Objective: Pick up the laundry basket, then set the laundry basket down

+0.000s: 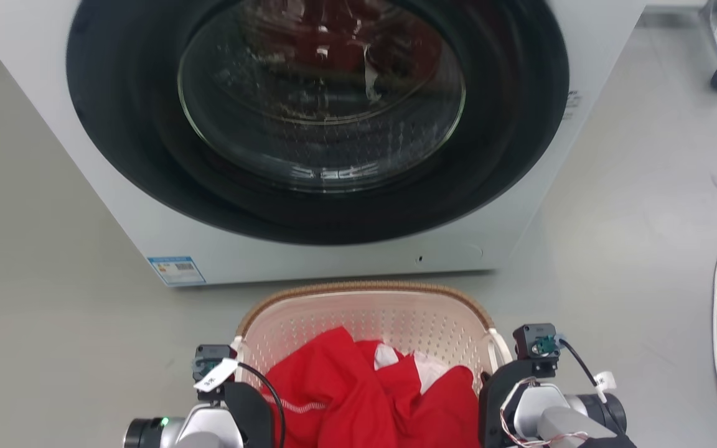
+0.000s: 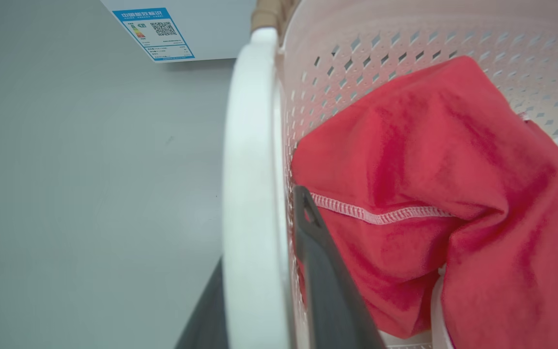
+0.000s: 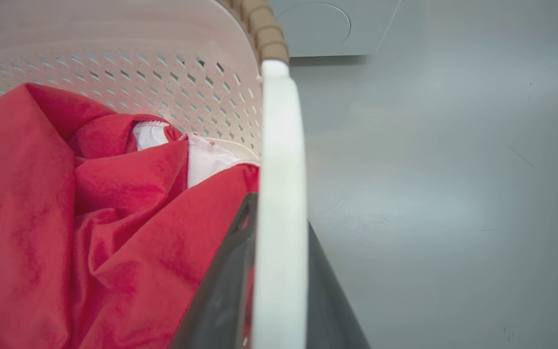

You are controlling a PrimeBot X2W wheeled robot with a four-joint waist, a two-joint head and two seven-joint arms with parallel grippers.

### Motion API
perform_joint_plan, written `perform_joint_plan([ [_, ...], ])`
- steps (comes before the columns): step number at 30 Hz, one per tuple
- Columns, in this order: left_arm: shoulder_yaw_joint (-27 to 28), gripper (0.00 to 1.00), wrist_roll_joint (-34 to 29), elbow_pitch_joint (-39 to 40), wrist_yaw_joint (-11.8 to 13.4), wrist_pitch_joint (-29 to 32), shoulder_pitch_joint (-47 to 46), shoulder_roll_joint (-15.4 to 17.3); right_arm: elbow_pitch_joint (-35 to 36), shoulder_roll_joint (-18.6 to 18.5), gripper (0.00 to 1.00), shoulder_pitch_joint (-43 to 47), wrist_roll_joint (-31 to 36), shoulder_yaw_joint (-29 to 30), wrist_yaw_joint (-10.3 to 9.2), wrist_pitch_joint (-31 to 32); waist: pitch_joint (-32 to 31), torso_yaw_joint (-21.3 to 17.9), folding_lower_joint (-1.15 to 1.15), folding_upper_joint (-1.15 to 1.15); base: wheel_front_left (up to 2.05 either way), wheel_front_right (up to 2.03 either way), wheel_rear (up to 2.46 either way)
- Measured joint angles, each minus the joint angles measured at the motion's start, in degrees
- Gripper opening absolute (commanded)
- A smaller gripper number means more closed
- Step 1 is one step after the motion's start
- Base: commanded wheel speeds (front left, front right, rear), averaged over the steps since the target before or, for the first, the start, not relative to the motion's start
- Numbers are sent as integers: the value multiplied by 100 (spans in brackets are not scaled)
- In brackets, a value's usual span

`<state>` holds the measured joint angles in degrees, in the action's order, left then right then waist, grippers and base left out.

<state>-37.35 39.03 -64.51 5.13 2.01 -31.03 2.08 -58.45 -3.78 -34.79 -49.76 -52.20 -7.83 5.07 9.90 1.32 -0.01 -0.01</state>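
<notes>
The laundry basket was a rounded cream tub with a perforated wall, a brown woven-look rim and white side handles. It held a crumpled red garment with white patches. It lay just in front of the washer, over the grey floor; whether it rested there or hung clear, I could not tell. My arms reached forward along its two sides. My left pincer was clamped on the left handle, one dark finger inside against the cloth and one outside. My right pincer gripped the right handle in the same way.
</notes>
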Motion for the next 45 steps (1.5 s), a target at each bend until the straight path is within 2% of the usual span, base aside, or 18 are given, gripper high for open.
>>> perform_joint_plan([
  [12, -312, 0, 125, -14, 18, 145, 554, 15, -4, 0, 0, 536, -391, -319, -8, 179, -1009, 3, 0, 0, 0, 0, 0],
  [19, -419, 0, 275, -7, 41, 160, 647, 37, -4, -2, 0, 625, -528, -435, -16, 200, -1391, -3, 0, 0, 0, 0, 0],
  [45, -665, 0, 421, -8, 90, 159, 654, 65, -46, -18, 0, 611, -932, -754, -25, 181, -1533, -44, 1, 1, 0, 0, 0],
])
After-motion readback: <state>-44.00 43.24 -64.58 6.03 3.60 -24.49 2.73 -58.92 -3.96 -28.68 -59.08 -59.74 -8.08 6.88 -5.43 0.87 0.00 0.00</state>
